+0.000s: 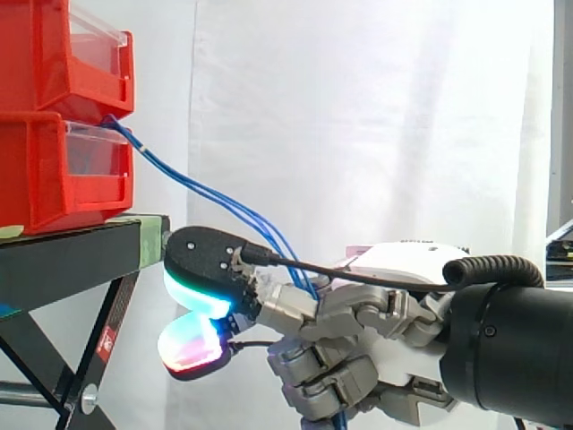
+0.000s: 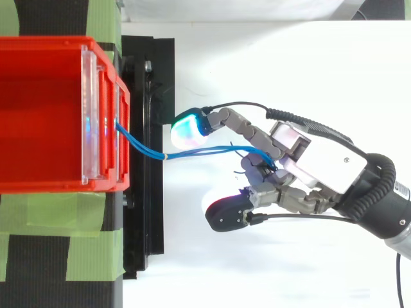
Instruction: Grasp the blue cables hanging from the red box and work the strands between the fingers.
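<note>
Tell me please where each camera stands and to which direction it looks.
Side view: beside the work, looking level across it; red bins on black stand at left, hand at right.
Top view: above the work, looking down; red bins at left, hand and arm at right.
Shared: blue cables running from the red bins into the curled hand.

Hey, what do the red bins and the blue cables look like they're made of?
Red bins: probably moulded plastic, glossy and evenly coloured, with clear front panels. Blue cables: thin, smooth blue jackets, likely plastic insulation; they curve softly into the hand, so flexible.
</note>
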Controlling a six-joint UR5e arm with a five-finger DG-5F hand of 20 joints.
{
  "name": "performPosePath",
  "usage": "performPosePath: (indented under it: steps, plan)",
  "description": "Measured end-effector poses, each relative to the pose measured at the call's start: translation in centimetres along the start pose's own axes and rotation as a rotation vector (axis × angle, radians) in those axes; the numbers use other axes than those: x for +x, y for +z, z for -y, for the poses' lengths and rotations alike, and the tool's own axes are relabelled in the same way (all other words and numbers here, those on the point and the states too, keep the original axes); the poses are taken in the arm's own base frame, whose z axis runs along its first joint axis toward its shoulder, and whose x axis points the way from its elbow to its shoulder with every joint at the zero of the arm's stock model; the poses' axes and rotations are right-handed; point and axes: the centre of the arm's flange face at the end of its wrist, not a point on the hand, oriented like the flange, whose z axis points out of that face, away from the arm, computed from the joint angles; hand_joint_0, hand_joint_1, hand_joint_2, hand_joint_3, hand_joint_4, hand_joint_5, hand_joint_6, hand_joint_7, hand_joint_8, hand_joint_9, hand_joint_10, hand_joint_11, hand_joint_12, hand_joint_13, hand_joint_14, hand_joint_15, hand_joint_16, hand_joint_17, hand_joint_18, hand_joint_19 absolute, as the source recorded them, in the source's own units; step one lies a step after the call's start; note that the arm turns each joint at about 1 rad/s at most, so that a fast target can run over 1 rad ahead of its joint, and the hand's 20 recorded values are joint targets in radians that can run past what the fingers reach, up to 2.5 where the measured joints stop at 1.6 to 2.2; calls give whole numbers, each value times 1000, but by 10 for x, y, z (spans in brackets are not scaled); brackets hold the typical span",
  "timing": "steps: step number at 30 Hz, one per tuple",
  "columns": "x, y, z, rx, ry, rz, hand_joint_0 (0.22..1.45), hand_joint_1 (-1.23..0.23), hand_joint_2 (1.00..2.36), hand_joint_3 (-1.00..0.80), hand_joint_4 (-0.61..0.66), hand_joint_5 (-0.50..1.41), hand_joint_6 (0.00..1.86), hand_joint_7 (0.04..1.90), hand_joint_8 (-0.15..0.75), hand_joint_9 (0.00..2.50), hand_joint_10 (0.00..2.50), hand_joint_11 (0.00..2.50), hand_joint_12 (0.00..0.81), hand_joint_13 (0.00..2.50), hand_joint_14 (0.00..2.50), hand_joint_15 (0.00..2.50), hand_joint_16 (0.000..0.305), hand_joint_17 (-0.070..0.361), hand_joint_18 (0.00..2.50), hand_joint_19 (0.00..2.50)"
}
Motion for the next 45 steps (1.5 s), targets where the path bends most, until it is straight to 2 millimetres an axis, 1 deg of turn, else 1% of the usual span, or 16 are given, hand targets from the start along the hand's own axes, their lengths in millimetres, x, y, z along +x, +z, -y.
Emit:
performPosePath:
  steps: [10,12,14,18,20,21,29,35,45]
  plan:
    - [-3,-3,4,30,-47,-12,758,-519,1000,-1000,230,-141,12,1020,446,1078,2500,2500,514,1517,2500,1595,60,136,1820,810]
    - [-4,-4,5,34,-53,-14,758,-519,1000,-1000,230,-142,11,1020,446,1078,2500,2500,516,1516,2500,1619,59,133,1818,806]
    - [-4,-4,5,37,-57,-15,757,-519,1000,-1000,231,-143,12,1020,448,1080,2500,2500,513,1516,2500,1586,59,133,1819,808]
    - [-4,-4,6,39,-60,-15,759,-519,1000,-1000,226,-143,11,1020,449,1080,2500,2500,515,1514,2500,1614,60,134,1818,802]
    - [-4,-4,6,40,-60,-15,758,-520,1000,-1000,230,-143,11,1016,449,1079,2500,2500,512,1514,2500,1588,59,134,1814,811]
    - [-4,-4,6,40,-61,-15,758,-520,1000,-1000,230,-142,11,1016,448,1080,2500,2500,514,1515,2500,1621,59,134,1814,807]
    - [-4,-4,6,40,-61,-16,757,-517,1000,-1000,226,-146,12,1020,448,1080,2500,2500,509,1511,2500,1581,59,133,1814,810]
    - [-4,-4,6,40,-61,-16,757,-516,1000,-1000,230,-146,12,1015,452,1080,2500,2500,511,1512,2500,1613,58,130,1811,798]
    - [-4,-4,6,40,-61,-16,758,-516,1000,-1000,226,-147,12,1015,446,1077,2500,2500,506,1506,2500,1582,58,130,1808,793]
